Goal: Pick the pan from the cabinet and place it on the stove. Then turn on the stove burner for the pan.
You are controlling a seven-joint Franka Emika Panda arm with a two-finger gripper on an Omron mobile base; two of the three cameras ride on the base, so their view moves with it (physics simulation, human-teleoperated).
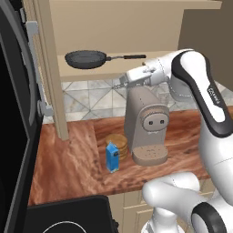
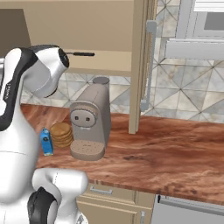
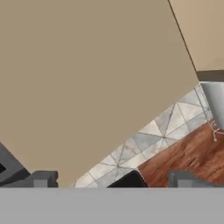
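The dark grey pan rests on the shelf of the open tan cabinet, its thin black handle pointing right. That handle also shows in the right base view, beside my arm. My gripper sits just under the shelf edge, below the handle and above the coffee machine, pointing left. It is open with nothing between its fingers. In the hand view the fingertips stand wide apart around the gripper, facing the cabinet's tan underside. The black stove lies at the lower left.
A beige coffee machine stands on the wooden counter right under my hand. A blue carton and a stack of brown discs sit beside it. The open cabinet door hangs at the left. Its silver bar handle shows.
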